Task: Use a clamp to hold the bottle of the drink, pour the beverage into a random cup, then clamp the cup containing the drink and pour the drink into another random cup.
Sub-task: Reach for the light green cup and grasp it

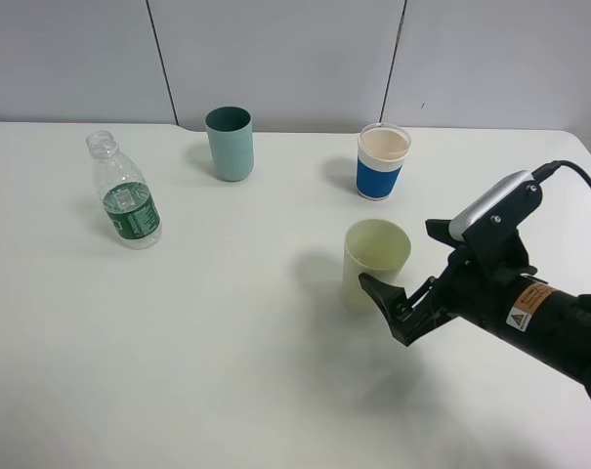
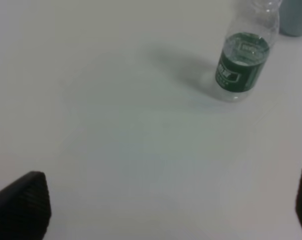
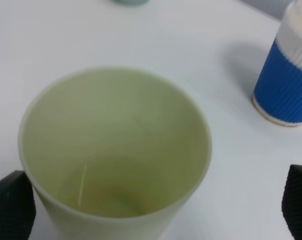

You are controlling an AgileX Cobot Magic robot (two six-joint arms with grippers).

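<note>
Right gripper point(image 1: 391, 309) is low over the table point(image 1: 227, 391), jaws spread as wide as they go, nothing in them. The wrist view shows why: its ribbed black fingers point(image 3: 11, 207) stand on either side of the pale yellow-green tumbler point(image 1: 376, 262), so the cup sits between them, unclamped, closer to one finger than the other. That reads as lining up for a grab low on the cup wall, where a squeeze should bend the thin plastic less. The tumbler stands upright at centre-right. A faint sheen shows low inside it, but I can't tell whether that is drink.

Just beyond it, on the far side, stands the white cup with the blue band point(image 1: 383, 162), upright with its cream inside showing. It's near enough for a short carry and tip, and I'd take it for the receiving cup. The teal cup point(image 1: 229, 143) stands far and left of centre, well apart.

Far left is the bottle point(image 1: 125, 195), upright and uncapped, clear of the working side. Its dark green label carries white print, too blurred to read. An orange-and-white warning sticker point(image 1: 529, 308) with a triangle sits on the right arm, its wording too small.

Left gripper point(image 2: 163, 205) shows only in its own camera: tips wide apart, empty, bottle well ahead of it.
</note>
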